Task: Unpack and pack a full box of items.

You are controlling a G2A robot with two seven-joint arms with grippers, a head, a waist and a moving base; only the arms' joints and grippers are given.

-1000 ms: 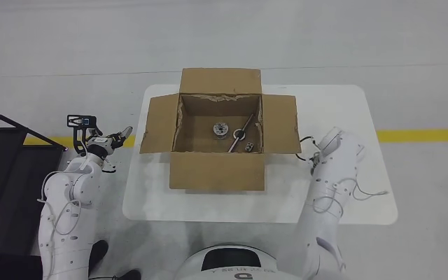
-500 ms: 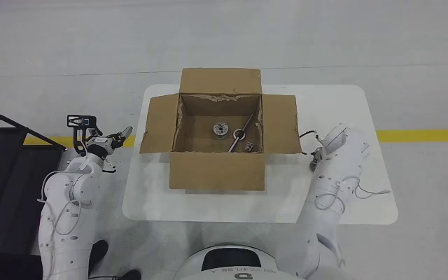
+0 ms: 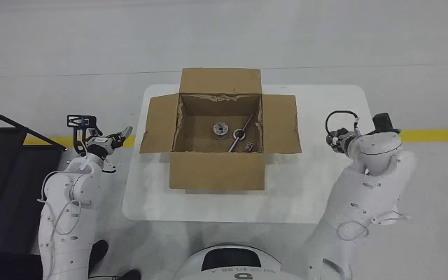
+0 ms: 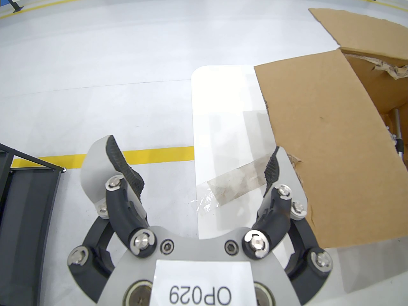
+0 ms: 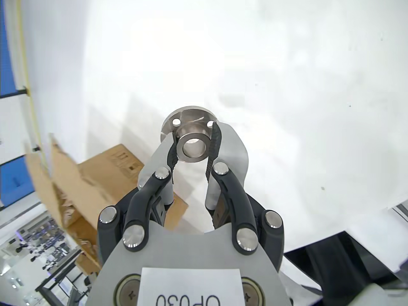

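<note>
An open cardboard box (image 3: 217,171) stands mid-table with its flaps spread. Inside lie a round metal part (image 3: 221,129), a thin metal rod (image 3: 243,128) and a small metal piece (image 3: 249,146). My right gripper (image 5: 194,143) is shut on a metal flanged bushing (image 5: 188,119), held in the air to the right of the box (image 5: 105,173). In the top view that arm's wrist (image 3: 348,140) sits over the table's right part. My left gripper (image 4: 193,151) hangs open and holds nothing, just off the table's left edge, beside the box's left flap (image 4: 318,160); the top view shows it as the left gripper (image 3: 120,135).
The white table (image 3: 336,196) has bare surface right of and in front of the box. A patch of tape (image 4: 236,183) is stuck near its left edge. A black rack (image 3: 14,175) stands on the floor at the far left. A yellow floor line (image 3: 420,135) runs behind.
The right arm has swung away from the box's right flap, out to the right and upward. The left arm has kept still.
</note>
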